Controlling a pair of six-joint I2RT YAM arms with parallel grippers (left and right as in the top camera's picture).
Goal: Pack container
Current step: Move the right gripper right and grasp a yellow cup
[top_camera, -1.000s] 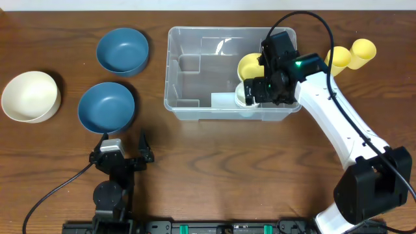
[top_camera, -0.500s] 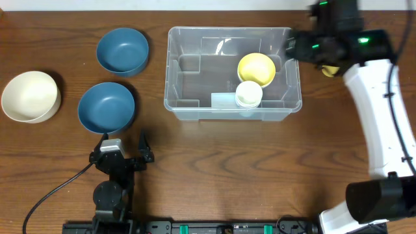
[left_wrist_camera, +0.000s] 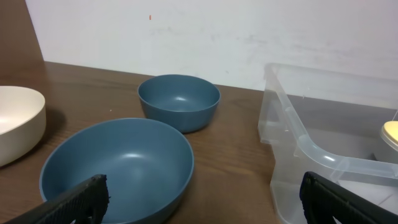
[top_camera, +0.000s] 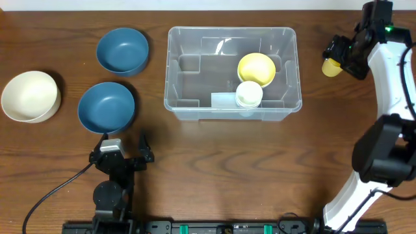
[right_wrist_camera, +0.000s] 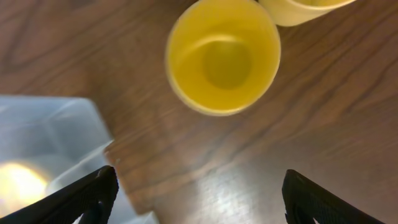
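The clear plastic container (top_camera: 195,78) stands at the table's middle back; it also shows in the left wrist view (left_wrist_camera: 323,155) and at the lower left of the right wrist view (right_wrist_camera: 43,137). Inside lie a yellow bowl (top_camera: 256,67) and a white cup (top_camera: 249,94). My right gripper (top_camera: 342,57) is open and empty over a yellow cup (top_camera: 331,66) on the table right of the container. That cup lies ahead of the open fingers in the right wrist view (right_wrist_camera: 222,56), with a second, paler cup (right_wrist_camera: 305,9) beside it. My left gripper (top_camera: 122,151) is open and empty near the front edge.
Two blue bowls (top_camera: 122,50) (top_camera: 106,106) and a cream bowl (top_camera: 30,96) sit left of the container. In the left wrist view the nearer blue bowl (left_wrist_camera: 118,165) lies just ahead of the fingers, the farther one (left_wrist_camera: 179,101) behind it.
My right arm has swung out of the container and to the right, now over the yellow cups. The white cup stays in the container. The left arm has not moved.
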